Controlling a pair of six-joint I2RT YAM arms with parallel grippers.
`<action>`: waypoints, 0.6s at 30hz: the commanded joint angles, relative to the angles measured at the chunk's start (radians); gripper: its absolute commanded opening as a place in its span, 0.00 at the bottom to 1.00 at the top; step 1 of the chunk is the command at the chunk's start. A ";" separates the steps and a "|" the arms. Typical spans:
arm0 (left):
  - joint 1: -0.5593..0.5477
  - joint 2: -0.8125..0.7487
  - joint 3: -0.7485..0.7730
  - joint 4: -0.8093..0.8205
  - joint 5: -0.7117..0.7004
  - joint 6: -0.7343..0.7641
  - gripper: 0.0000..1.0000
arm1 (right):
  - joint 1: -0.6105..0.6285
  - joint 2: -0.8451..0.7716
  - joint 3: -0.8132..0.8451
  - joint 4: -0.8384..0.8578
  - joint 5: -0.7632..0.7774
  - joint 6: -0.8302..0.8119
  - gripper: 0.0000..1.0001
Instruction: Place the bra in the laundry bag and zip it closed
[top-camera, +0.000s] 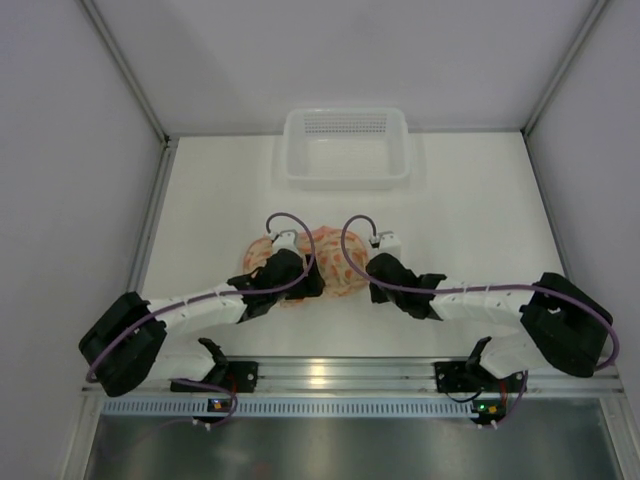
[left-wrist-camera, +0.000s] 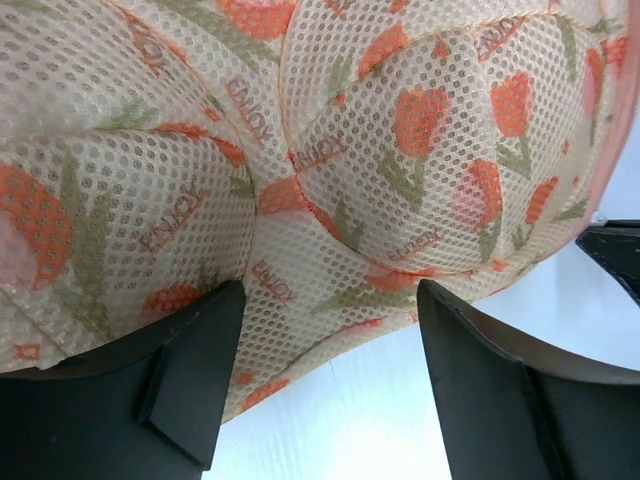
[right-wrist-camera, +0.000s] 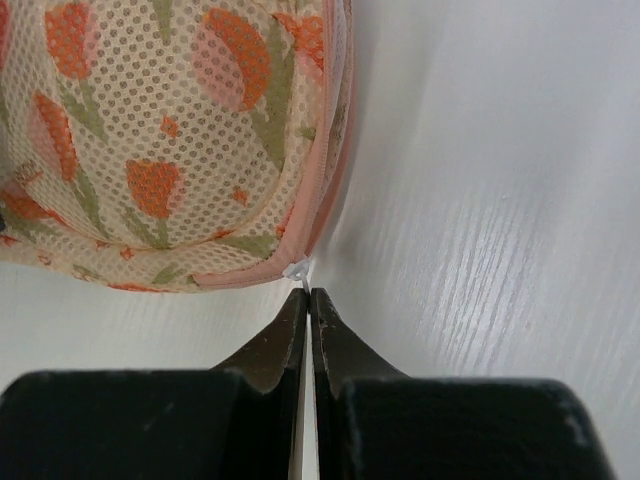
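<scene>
Though closed, right tool (right-wrist-camera: 307, 293) against bag (right-wrist-camera: 170, 150)

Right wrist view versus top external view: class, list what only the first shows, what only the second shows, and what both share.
Only the right wrist view: a small white zip pull on the edge of the laundry bag, with the right gripper shut, tips against it. Only the top external view: the white basket and the left arm. Both: the laundry bag on the white table.
</scene>
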 joint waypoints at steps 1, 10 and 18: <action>0.063 -0.060 -0.040 -0.126 0.041 0.032 0.79 | -0.028 -0.008 -0.020 -0.004 0.016 -0.033 0.00; 0.062 -0.249 0.042 -0.127 0.183 -0.060 0.98 | 0.032 0.082 0.018 0.086 -0.101 0.110 0.00; 0.063 -0.226 0.035 -0.043 0.090 -0.198 0.97 | 0.092 0.118 0.106 0.146 -0.130 0.107 0.00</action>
